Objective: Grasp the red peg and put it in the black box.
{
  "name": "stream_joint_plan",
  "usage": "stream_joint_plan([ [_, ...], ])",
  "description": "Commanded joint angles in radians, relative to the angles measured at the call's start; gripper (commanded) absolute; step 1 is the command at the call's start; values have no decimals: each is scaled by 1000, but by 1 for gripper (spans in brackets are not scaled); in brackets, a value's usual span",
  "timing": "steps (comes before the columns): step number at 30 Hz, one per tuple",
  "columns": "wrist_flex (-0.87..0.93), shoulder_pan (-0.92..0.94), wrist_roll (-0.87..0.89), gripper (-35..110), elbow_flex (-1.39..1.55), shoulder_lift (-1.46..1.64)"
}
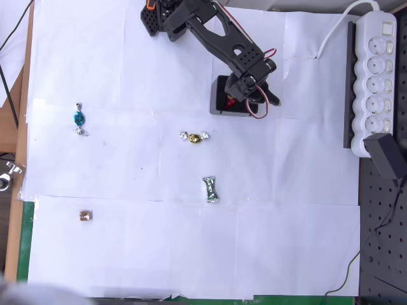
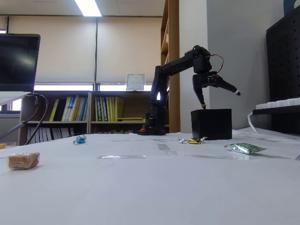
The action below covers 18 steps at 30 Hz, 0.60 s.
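Observation:
The black box [image 1: 218,101] [image 2: 211,123] stands at the back of the white paper, right of the middle in the overhead view. My black gripper [image 1: 253,100] [image 2: 220,99] hangs over it and is open. One finger [image 2: 201,96] points straight down at the box's top, while the other juts out to the right. A small red spot, the red peg [image 1: 230,100], shows inside the box beside the lower finger. I cannot tell whether it touches the finger.
On the paper lie a gold foil candy [image 1: 194,137] [image 2: 193,140], a green wrapped candy [image 1: 210,190] [image 2: 244,148], a blue candy [image 1: 79,117] [image 2: 80,139] and a brown cube [image 1: 85,216] [image 2: 22,160]. A white power strip [image 1: 375,82] lies along the right edge.

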Motion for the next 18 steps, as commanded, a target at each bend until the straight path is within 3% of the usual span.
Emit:
stream_joint_plan([
  [1, 15, -12, -12, 58, 91, -58],
  [6, 6, -8, -14, 51, 94, -58],
  [13, -5, 2, 44, 0, 101, -61],
  [18, 6, -2, 35, 0, 101, -61],
])
